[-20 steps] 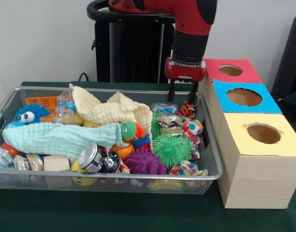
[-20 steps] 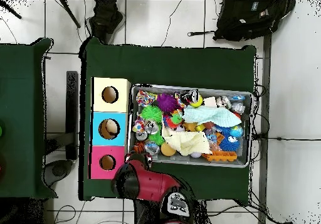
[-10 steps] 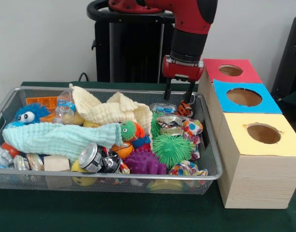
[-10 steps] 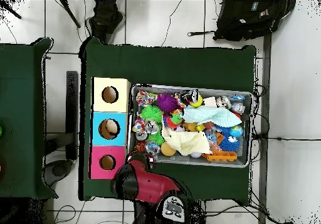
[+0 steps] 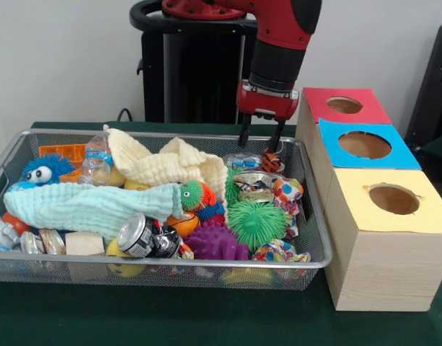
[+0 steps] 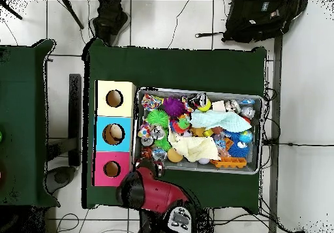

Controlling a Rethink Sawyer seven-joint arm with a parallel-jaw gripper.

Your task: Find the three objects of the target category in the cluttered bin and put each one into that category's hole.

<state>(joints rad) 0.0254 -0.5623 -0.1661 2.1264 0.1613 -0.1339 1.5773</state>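
Gripper [image 5: 260, 140] is still low at the bin [image 5: 311, 216] corner, fingers [image 5: 244, 136] spread and empty; orange striped toy [image 5: 272, 161] left below. Nothing picked; grasp likely missed.

**Even, soft indoor light**

Both views are brightly, evenly lit, without harsh glare. In the front view, the wooden box [image 5: 383, 245] throws only a faint shadow on the green cloth [image 5: 170, 317] beside it. Focus is slightly soft.

A grey wire bin [image 6: 261, 131] crammed with colourful toys lay beside three boxes with yellow [image 6: 124, 89], blue [image 6: 124, 124] and pink [image 6: 122, 158] tops.
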